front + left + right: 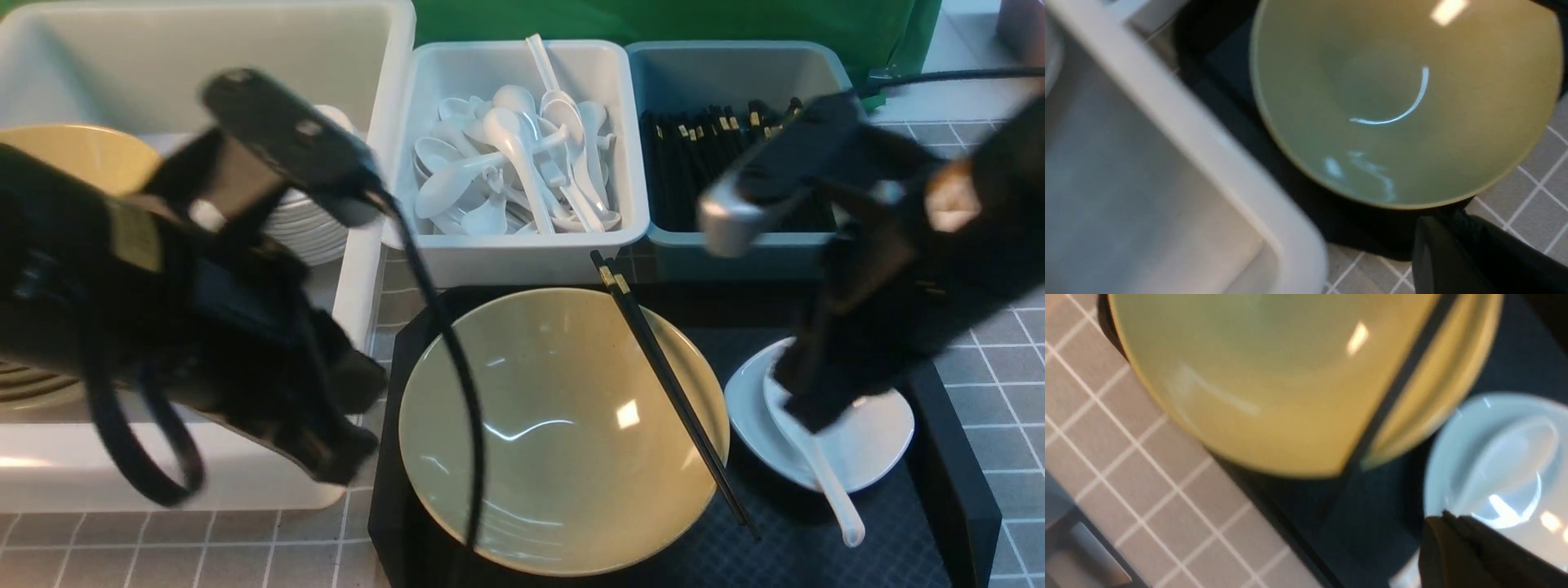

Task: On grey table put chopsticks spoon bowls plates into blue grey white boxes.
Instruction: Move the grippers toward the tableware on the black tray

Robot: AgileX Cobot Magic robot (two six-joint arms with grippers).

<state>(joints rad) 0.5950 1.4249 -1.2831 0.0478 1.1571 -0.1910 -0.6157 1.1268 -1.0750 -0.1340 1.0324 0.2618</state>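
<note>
You see the yellow bowl (1404, 102) sitting on the black tray (1237, 81), the whitish tub (1208, 143) just beside it.

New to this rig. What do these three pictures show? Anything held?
A two-armed robot. The wide picture looks forward from between its arms; the other two come from wrist cameras. On the grey table: a black tray with a yellow bowl, chopsticks across it, and a white plate holding a spoon. Behind: a large tub, a white box of spoons, a blue-grey box with more chopsticks. The left gripper is shut, apparently empty. The right gripper is shut at the spoon; grip unclear.
</note>
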